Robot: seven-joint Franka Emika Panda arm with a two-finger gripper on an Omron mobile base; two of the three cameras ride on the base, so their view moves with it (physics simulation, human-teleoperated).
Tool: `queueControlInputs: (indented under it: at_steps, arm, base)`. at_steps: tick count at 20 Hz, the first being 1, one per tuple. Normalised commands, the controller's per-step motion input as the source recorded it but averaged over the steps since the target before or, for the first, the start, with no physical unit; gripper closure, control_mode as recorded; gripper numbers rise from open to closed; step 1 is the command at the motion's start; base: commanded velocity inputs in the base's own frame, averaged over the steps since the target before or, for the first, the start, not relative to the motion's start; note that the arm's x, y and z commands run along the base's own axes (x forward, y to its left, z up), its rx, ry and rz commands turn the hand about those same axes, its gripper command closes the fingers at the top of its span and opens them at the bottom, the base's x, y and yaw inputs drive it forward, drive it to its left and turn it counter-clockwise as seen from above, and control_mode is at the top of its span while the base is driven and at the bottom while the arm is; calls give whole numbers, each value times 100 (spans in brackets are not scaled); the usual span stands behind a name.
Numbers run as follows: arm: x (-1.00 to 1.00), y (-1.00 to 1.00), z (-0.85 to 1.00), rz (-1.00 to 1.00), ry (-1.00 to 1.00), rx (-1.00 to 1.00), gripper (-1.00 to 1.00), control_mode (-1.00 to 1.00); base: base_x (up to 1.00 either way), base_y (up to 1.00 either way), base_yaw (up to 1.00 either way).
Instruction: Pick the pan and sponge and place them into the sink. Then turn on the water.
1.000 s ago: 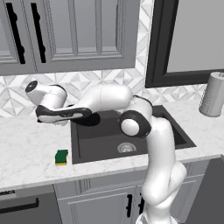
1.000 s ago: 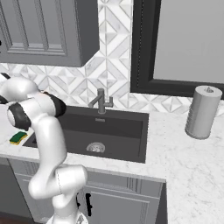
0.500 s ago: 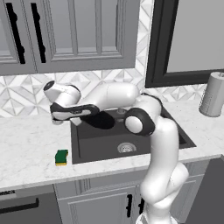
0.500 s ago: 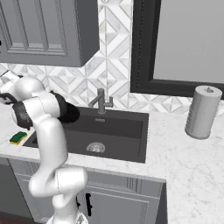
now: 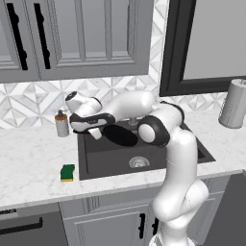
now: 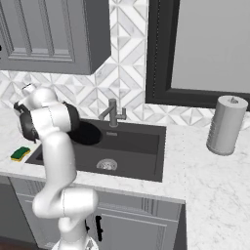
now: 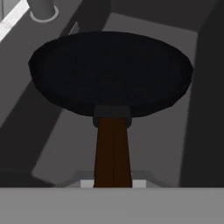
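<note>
The claw [image 5: 98, 129] was clamped tight on the pan's reddish-brown handle, and the pan [image 5: 120, 135] hung level over the left half of the sink [image 5: 199, 149], clear of the bottom; a second before, the same pan had already been over the left part of the basin. From the hand camera the black disc [image 7: 109, 72] sat straight ahead at twelve o'clock, with the dark sink floor showing beneath it. I judged the carry nearly done; what remained was to lower and let go. The sponge [image 5: 67, 172] lay untouched on the tabletop, just off the sink's front left corner, at about seven o'clock from the pan. The faucet [image 6: 113, 113] stood dry at the back rim; no water ran.
</note>
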Motion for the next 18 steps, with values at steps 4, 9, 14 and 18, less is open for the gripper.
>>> queueControlInputs:
  at_steps: [4,9,14,18]
  arm:
    - [31,-52,-41,-10,8,0,100,-100]
    - [32,-51,-41,-11,11,-3,100,-100]
    - [33,-20,-52,-11,5,-4,100,-100]
    - [31,-2,-52,-10,4,-1,100,-100]
  base:
    - [0,0,0]
    - [0,0,0]
    - [0,0,0]
    - [0,0,0]
